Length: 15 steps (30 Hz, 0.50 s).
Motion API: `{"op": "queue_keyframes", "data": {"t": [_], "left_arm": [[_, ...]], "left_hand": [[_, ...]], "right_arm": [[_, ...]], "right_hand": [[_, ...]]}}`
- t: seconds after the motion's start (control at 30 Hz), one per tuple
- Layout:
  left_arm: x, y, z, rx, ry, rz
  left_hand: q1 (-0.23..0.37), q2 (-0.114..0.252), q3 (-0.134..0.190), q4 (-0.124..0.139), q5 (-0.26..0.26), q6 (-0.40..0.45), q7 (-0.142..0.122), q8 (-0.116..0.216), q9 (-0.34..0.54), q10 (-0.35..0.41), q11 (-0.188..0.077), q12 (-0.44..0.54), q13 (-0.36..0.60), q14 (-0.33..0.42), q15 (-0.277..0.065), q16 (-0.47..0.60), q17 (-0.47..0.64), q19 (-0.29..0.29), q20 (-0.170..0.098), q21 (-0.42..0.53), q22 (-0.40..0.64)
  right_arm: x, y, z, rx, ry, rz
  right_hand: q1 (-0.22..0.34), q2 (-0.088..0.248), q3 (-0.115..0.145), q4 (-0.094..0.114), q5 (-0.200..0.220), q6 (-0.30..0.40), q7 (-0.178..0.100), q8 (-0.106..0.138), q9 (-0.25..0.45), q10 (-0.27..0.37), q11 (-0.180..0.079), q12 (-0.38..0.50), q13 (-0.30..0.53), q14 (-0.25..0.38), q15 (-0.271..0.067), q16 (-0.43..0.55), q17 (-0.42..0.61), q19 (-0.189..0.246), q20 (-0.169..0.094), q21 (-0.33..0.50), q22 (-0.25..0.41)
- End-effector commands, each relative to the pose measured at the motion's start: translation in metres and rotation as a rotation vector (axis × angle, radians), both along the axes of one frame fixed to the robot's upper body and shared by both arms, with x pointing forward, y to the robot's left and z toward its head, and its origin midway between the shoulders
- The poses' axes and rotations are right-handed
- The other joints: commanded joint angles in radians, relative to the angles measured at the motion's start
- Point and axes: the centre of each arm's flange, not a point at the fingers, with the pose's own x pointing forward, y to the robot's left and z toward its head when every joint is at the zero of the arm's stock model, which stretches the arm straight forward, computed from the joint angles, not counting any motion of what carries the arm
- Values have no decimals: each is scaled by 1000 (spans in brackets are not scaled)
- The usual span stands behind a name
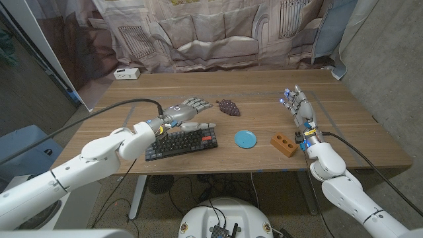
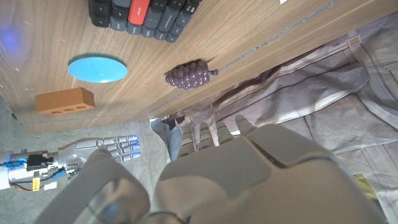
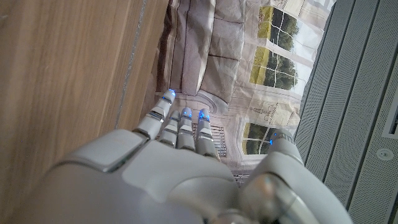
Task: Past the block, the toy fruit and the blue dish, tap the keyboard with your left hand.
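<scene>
Head cam: left hand (image 1: 187, 112) open, hovering over the keyboard (image 1: 181, 143); right hand (image 1: 299, 106) open near the desk (image 1: 344, 125) edge.

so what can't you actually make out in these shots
- Keyboard: in the left wrist view the picture edge cuts it off, leaving a few keys.
- Key legends: too small to read in either view.
- Block: its far side faces away in the head view.
- White box: too small to identify.
</scene>
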Motion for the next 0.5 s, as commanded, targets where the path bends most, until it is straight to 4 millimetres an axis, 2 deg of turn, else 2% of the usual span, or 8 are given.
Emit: {"op": "queue_keyframes", "data": {"t": [0.03,0.1,0.2,0.5], "left_arm": [[-5,11,10,-162,-10,-27],[-5,12,11,-185,-13,-33],[-6,13,12,-210,-21,-39],[-7,20,19,-319,-44,-67]], "left_hand": [[11,2,0,-5,-4,37,9,15,0,13,4,9,2,15,0,6,2,-31,12,6,1],[13,2,-1,-6,-5,47,30,16,0,21,10,11,1,19,2,5,2,-27,14,5,1],[14,2,-1,-7,-6,55,39,16,0,25,10,11,1,26,8,6,2,-22,15,6,1],[18,2,-2,-11,-7,78,46,20,-1,42,16,16,1,47,4,10,2,3,21,11,1]], "right_arm": [[2,2,3,-3,-5,2],[2,3,3,-3,-6,5],[2,4,2,1,-8,5],[6,6,1,0,-12,6]], "right_hand": [[3,6,3,2,-4,13,2,0,3,12,0,1,2,7,3,0,1,2,3,0,3],[3,6,3,2,-4,12,1,0,3,12,1,1,2,7,4,0,1,3,3,0,3],[2,6,3,2,-4,13,2,0,3,12,1,1,2,9,4,1,1,3,3,0,3],[2,5,2,2,-4,14,2,0,3,14,2,1,2,10,3,1,1,5,0,1,3]]}}
